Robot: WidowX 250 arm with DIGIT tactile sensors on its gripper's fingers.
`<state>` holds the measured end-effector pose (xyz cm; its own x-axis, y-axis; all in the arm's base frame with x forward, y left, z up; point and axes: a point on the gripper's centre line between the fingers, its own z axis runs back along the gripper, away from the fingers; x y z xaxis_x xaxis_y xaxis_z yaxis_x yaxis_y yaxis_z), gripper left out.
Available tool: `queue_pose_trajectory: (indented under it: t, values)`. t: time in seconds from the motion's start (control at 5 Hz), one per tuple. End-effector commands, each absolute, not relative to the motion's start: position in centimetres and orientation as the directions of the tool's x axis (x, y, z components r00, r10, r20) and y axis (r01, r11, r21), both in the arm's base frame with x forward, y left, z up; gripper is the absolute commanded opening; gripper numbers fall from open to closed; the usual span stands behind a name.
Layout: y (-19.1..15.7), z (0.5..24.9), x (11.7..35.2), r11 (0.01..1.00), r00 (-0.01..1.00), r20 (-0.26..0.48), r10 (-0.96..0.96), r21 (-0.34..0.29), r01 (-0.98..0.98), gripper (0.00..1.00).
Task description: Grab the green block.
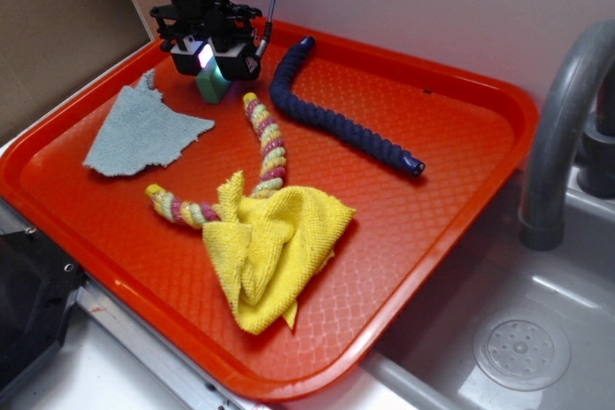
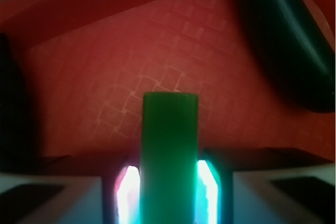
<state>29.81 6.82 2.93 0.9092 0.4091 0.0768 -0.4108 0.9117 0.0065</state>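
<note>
The green block (image 1: pixel 210 89) is at the back left of the red tray (image 1: pixel 452 170), standing between my gripper's fingers. My gripper (image 1: pixel 213 72) points down over it, and its lit pads press against both sides of the block. In the wrist view the green block (image 2: pixel 169 145) fills the gap of the gripper (image 2: pixel 169 179), with a glowing pad tight against each side. The block's lower end is at or just above the tray floor; I cannot tell which.
A dark blue rope (image 1: pixel 336 122) lies right of the gripper and shows in the wrist view (image 2: pixel 283 40). A pink-yellow rope (image 1: pixel 266 146), a yellow cloth (image 1: pixel 274 242) and a grey-blue cloth scrap (image 1: pixel 139 132) lie on the tray. A sink and faucet (image 1: pixel 562 141) are at the right.
</note>
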Motion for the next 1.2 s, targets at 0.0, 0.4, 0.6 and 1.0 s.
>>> queue_pose_trajectory:
  t: [0.0,0.4,0.6,1.0]
  values:
    - [6.4,8.9,30.4,0.984,0.983,0.076,0.164,0.058,-0.169,0.00]
    - [2.7,17.1,26.3,0.996,0.983,0.173,-0.056,-0.054,0.066,0.00]
    - [0.2,20.0,22.5,0.980,0.961,0.232,-0.150,-0.093,0.175,0.00]
    - [-1.5,20.1,20.9,0.975,0.981,0.156,-0.117,-0.169,0.143,0.00]
